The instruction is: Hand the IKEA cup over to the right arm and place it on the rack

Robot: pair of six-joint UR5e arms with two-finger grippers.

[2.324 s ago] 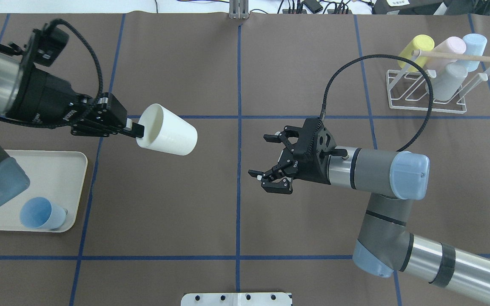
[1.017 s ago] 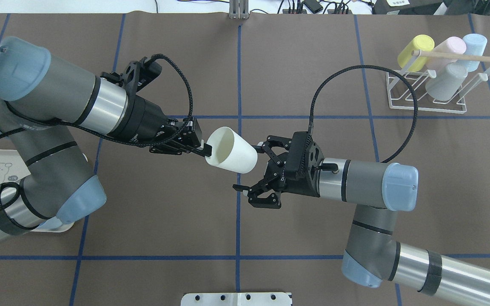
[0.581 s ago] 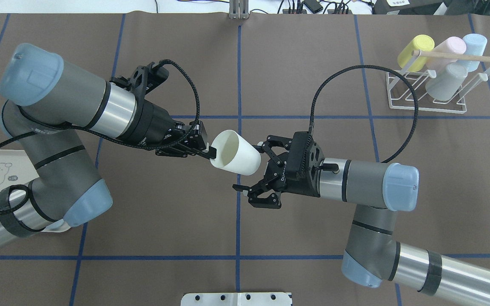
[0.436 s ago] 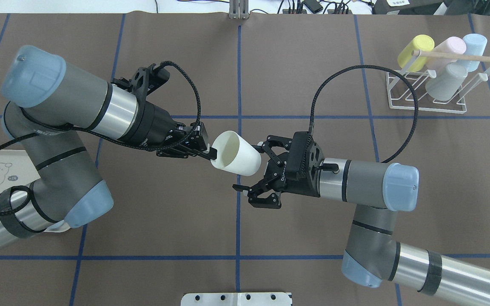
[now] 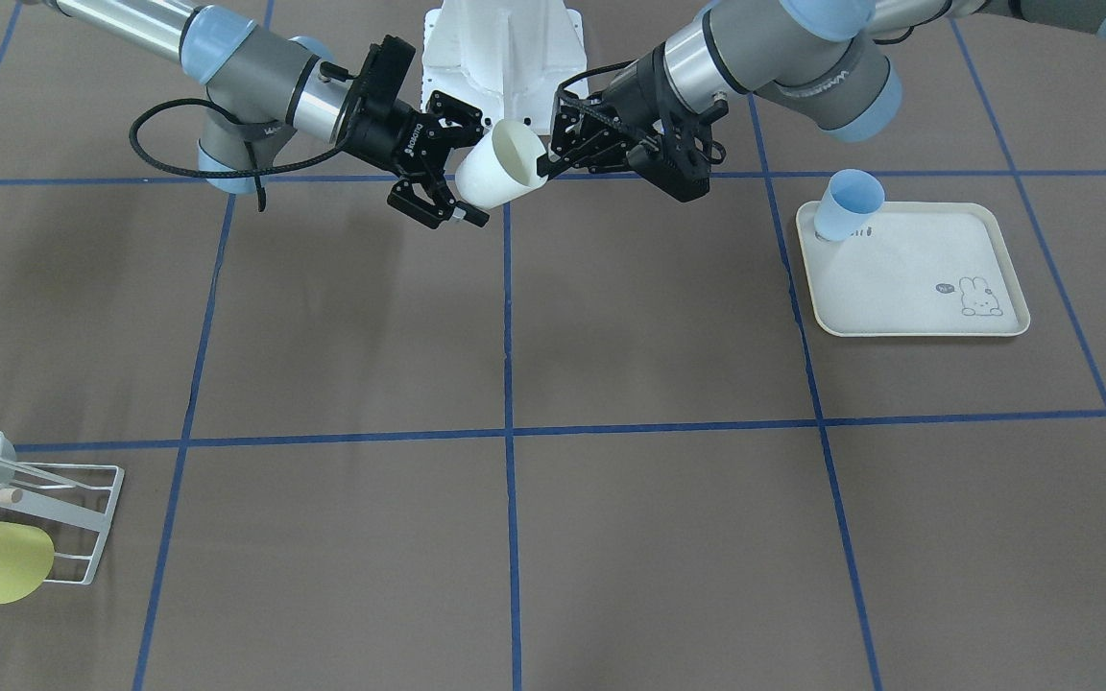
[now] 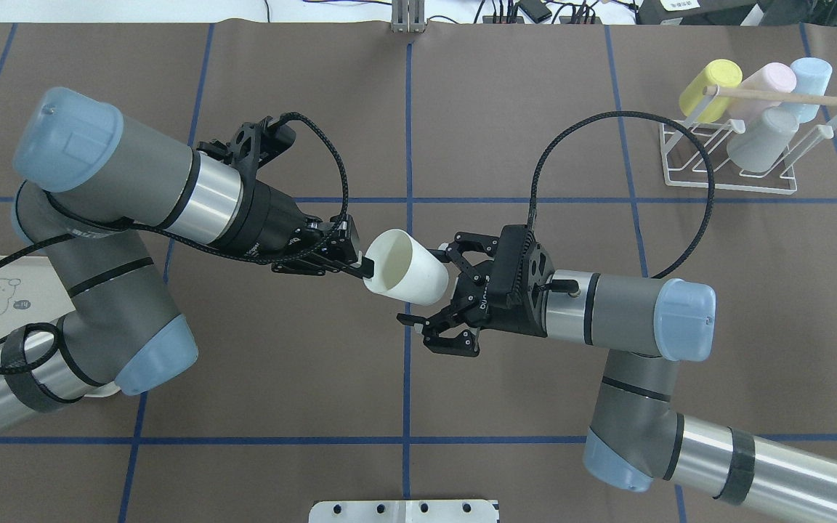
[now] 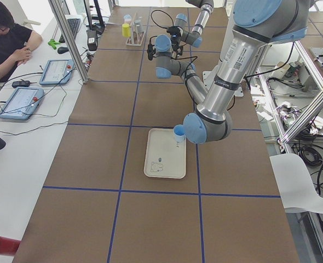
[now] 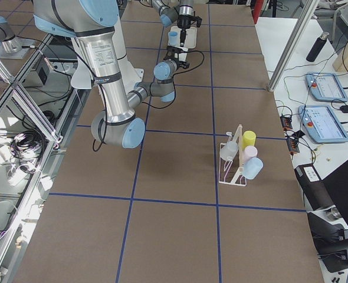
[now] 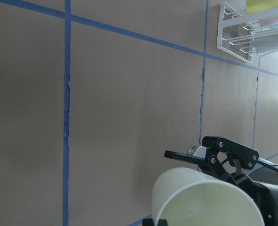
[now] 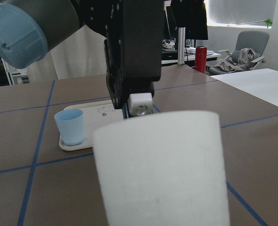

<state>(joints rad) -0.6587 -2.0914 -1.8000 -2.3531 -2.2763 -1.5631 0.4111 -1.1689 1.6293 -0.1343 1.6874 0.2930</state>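
Observation:
The IKEA cup (image 6: 410, 276) is white and lies tilted in the air over the table's middle, with its mouth toward the left arm. My left gripper (image 6: 365, 266) is shut on its rim, one finger inside the mouth. The right arm's gripper (image 6: 429, 282) is open, and the cup's closed end sits between its spread fingers without being clamped. From the front, the cup (image 5: 500, 168) hangs between the left gripper (image 5: 542, 171) and the right gripper (image 5: 466, 163). The lower middle of the right wrist view is filled by the cup (image 10: 162, 169). The rack (image 6: 731, 183) stands at the far right.
The rack holds a yellow cup (image 6: 710, 86), a pink cup (image 6: 763, 81), a blue cup (image 6: 809, 76) and a grey cup (image 6: 763, 138) under its wooden dowel (image 6: 782, 96). A cream tray (image 5: 918, 278) with a blue cup (image 5: 846, 203) lies by the left arm.
The left arm has carried the white cup to the right, bringing its closed end between the right gripper's fingers. The right gripper first moved left to meet it, then held still, open.

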